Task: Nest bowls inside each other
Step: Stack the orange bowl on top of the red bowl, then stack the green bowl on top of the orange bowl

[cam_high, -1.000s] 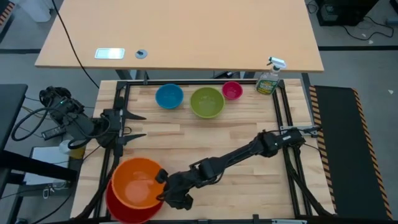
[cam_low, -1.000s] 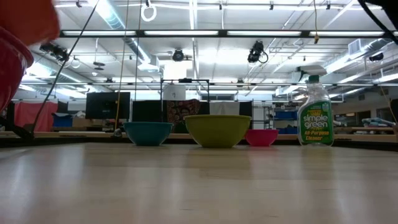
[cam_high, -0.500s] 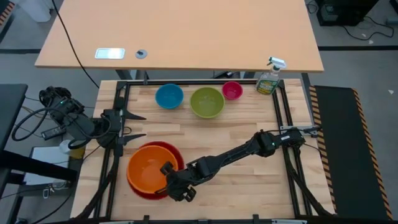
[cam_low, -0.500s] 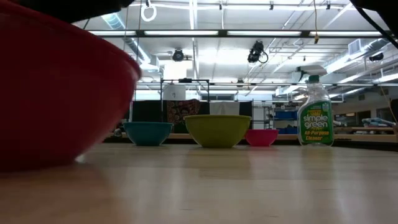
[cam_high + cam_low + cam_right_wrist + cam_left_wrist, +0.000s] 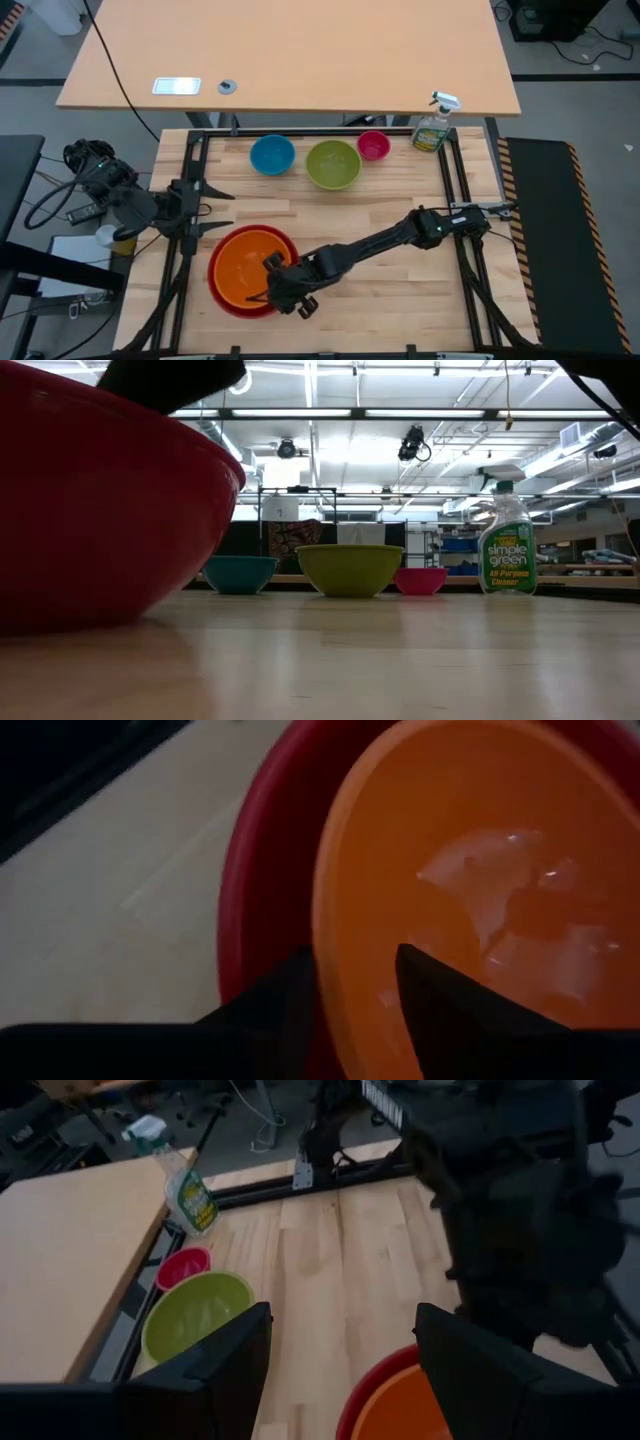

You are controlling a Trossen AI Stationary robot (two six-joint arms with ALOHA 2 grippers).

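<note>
The orange bowl [image 5: 245,275] sits nested inside the red bowl [image 5: 222,296] near the front-left of the table [image 5: 380,210]. A second ago the pair hung off the front-left corner, at the very edge of the high view; half a second ago it had come inward; now it lies a little further toward the middle and rests flat on the wood. In the low view the red bowl's wall has grown from a sliver in the upper left corner to fill the left side of the picture.

The right claw [image 5: 283,287] reaches across from the right side to the rim of the nested pair nearest it. In its wrist view one finger [image 5: 275,1010] lies outside the orange rim and the other inside, with a gap between them; whether they still press the rim I cannot tell, though the fingers have been parting over the last second.

The left claw [image 5: 212,207] waits at the left edge of the table, fingers apart, unchanged.

Along the far edge the blue bowl [image 5: 272,155], green bowl [image 5: 333,164] and magenta-pink bowl [image 5: 373,145] stand in a row, apart from one another, where they stood before. The spray bottle [image 5: 433,127] stands upright at the far right corner.
</note>
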